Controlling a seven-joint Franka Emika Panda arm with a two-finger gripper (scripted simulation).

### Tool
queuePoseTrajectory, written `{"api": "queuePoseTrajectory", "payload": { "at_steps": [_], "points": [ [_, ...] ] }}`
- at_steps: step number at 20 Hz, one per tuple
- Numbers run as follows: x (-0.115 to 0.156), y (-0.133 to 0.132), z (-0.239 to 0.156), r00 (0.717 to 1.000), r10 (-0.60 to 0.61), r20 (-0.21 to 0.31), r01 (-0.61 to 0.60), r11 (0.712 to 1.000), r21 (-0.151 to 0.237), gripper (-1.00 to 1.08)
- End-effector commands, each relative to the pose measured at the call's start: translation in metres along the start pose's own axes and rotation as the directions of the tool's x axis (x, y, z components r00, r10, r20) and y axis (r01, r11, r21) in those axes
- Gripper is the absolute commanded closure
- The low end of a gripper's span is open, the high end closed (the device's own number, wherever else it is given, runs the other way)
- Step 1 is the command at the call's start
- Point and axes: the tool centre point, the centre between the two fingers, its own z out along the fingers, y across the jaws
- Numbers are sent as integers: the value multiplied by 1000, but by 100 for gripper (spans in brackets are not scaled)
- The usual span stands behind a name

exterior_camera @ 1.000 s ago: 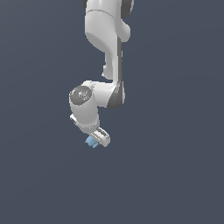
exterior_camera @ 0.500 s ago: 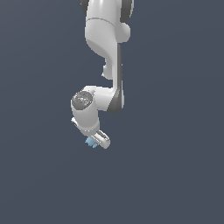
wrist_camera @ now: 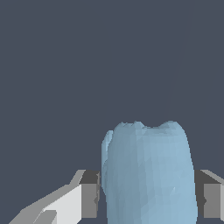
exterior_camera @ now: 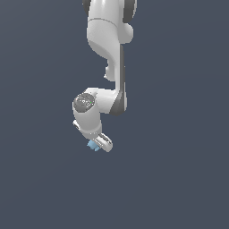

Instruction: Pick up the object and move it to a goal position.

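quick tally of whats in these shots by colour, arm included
pale blue: 1, the object between the fingers of the gripper
white-grey: 1, the robot arm
total: 2

Exterior view frames the arm [exterior_camera: 107, 67] from afar; wrist view hugs the claw [wrist_camera: 146, 201].

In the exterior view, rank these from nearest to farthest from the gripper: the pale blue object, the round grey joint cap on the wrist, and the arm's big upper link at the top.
1. Pale blue object: between the fingers of the gripper, at the arm's lowest end.
2. Round grey joint cap: above the gripper, toward the exterior view's left.
3. Upper link: at the top of the view, farthest.
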Motion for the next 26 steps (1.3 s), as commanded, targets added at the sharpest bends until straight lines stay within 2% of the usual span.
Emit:
{"api": "queuePoseTrajectory", "payload": {
  "at_steps": [1, 7, 12, 26],
  "points": [
    [0, 0, -1, 1000, 0, 0, 0, 1000, 0, 108],
    [1, 3, -21, 1000, 0, 0, 0, 1000, 0, 108],
    [3, 8, -56, 1000, 0, 0, 0, 1000, 0, 108],
    [15, 31, -213, 1000, 1, 0, -1, 1000, 0, 108]
  ]
}}
